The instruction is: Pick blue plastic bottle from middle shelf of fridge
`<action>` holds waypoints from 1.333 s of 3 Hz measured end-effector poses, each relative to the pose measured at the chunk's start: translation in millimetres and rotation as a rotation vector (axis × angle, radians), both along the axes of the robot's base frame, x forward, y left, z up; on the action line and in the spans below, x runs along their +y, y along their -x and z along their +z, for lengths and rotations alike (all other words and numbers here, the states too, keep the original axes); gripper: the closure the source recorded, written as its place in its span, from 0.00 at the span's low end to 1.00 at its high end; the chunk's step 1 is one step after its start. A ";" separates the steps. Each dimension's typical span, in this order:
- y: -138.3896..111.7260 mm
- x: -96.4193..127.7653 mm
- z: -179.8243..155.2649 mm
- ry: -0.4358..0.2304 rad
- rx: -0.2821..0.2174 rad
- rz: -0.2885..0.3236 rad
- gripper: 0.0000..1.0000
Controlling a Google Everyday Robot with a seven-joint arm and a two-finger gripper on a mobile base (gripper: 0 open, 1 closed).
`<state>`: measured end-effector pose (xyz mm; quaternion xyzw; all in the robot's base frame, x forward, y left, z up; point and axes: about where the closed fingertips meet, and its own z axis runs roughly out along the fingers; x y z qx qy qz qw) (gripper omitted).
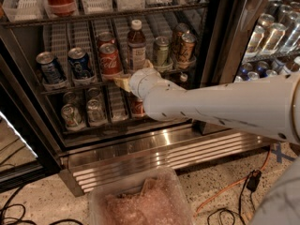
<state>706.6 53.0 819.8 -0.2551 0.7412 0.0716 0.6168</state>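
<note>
My gripper sits just below and left of the base of the tall clear plastic bottle of dark drink, which stands upright on the middle shelf. The gripper is open. I judge the reach goes inward.

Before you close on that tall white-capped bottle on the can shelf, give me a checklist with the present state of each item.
1. Fridge open to the middle shelf: ok.
2. Blue plastic bottle upright, cap on: ok.
3. Gripper at the bottle: ok, it sits in front of the bottle's lower part, at the shelf's front edge.
4. Gripper touching the bottle: cannot tell.
5. Room at the sides: probably not ok, the red can and the green can stand close on either side.
</note>
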 end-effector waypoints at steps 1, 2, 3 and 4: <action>-11.4 -6.6 3.7 0.010 -0.027 -0.041 0.16; -21.8 -13.8 11.1 0.008 -0.060 -0.088 0.17; -28.1 -15.5 14.4 0.008 -0.080 -0.112 0.22; -33.9 -7.2 4.1 0.009 -0.070 -0.112 0.40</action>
